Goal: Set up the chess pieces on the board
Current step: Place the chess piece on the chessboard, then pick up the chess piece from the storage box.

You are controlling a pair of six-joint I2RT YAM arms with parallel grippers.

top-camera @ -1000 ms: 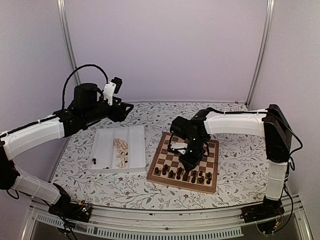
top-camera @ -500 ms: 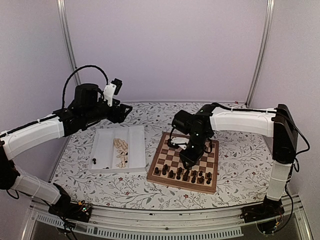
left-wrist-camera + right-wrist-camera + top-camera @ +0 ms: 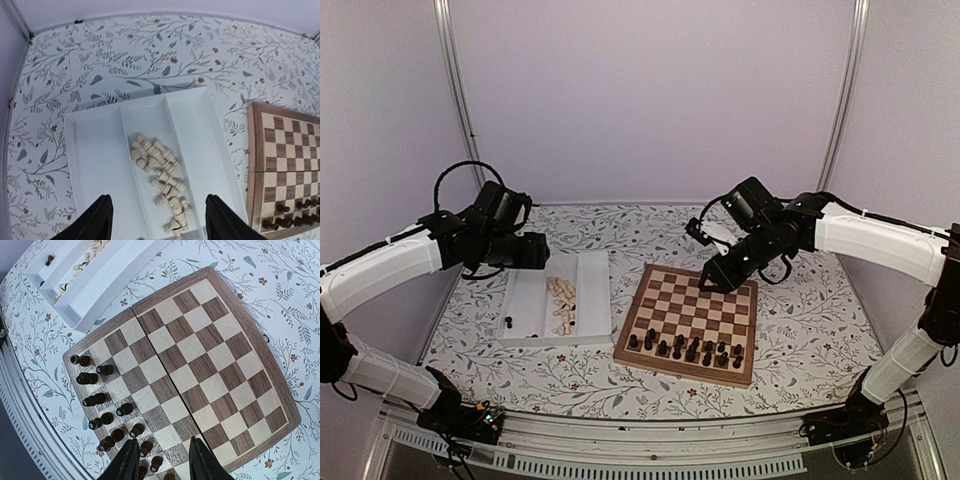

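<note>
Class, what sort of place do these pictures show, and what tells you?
Probably a robotics lab cell: two robot arms mounted at a table's edge, plain walls with metal poles, a chessboard and white tray laid out.

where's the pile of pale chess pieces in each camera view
Top external: pale pieces left of centre, in the white tray.
Left wrist: pale pieces at lower centre.
Right wrist: pale pieces in the top left corner, partly cut off.
Shared landmark: the board, beside the tray in all three.
</note>
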